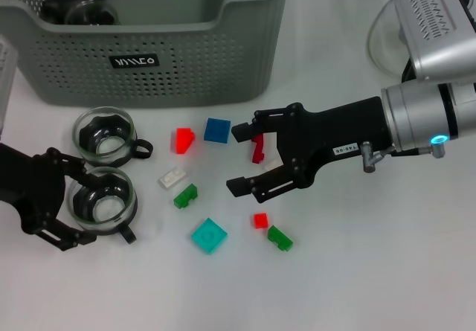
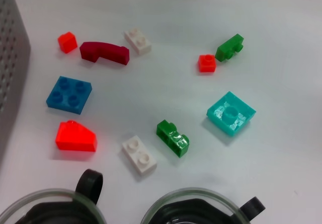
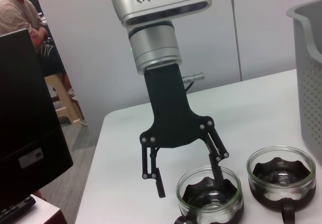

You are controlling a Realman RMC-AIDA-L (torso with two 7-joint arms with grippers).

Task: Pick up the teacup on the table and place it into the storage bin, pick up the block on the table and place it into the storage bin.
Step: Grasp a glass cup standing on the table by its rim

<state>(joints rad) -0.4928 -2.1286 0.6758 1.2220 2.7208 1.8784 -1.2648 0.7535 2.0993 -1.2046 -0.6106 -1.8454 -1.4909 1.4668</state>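
Observation:
Two glass teacups with dark inserts stand on the white table at the left. My left gripper [image 1: 78, 203] is open at the nearer teacup [image 1: 102, 201]. In the right wrist view one finger [image 3: 217, 167] reaches into this teacup [image 3: 210, 194] and the other hangs outside its rim. The second teacup [image 1: 108, 135] stands closer to the storage bin [image 1: 149, 85]. My right gripper [image 1: 239, 160] is open, its fingers wide apart over a dark red block [image 1: 258, 149]. A third teacup [image 1: 74, 0] lies inside the bin.
Several loose blocks lie between the grippers: red [image 1: 183, 139], blue [image 1: 217, 129], white [image 1: 172, 177], green [image 1: 186, 195], teal [image 1: 209, 235], small red [image 1: 259, 219], another green [image 1: 280, 237]. A clear glass vessel [image 1: 379, 45] stands at the back right, behind my right arm.

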